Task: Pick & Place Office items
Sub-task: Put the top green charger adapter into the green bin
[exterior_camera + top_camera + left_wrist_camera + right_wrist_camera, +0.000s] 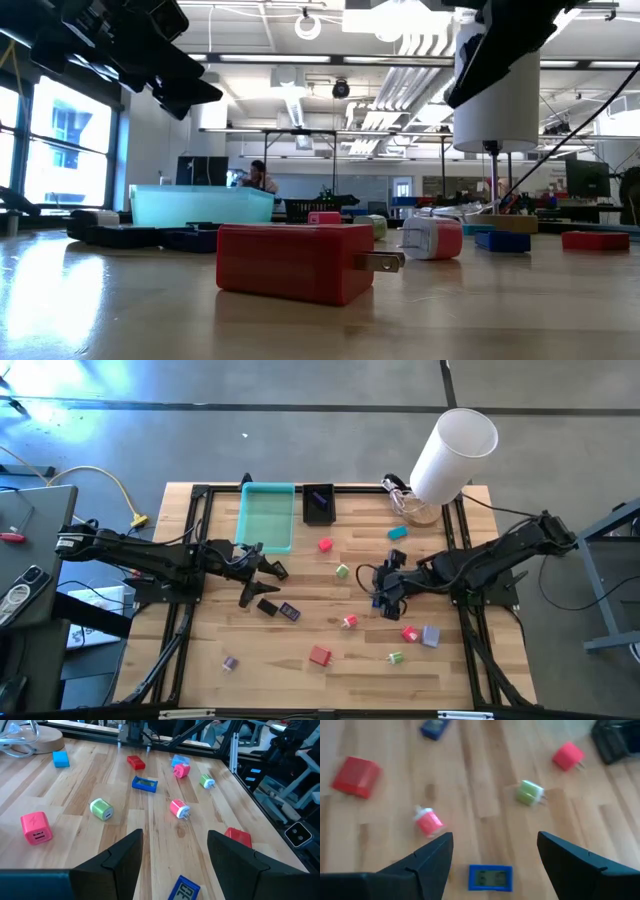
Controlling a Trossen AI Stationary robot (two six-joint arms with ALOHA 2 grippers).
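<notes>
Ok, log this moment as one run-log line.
left end effector: open, empty, above table | right end effector: open, empty, over blue digital display | teal tray: nothing visible inside

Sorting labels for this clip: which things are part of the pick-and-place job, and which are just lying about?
Job:
red charger block
pink charger
green charger
blue digital display
teal block

Lying about:
white cylinder
teal tray
black bin
yellow cable
</notes>
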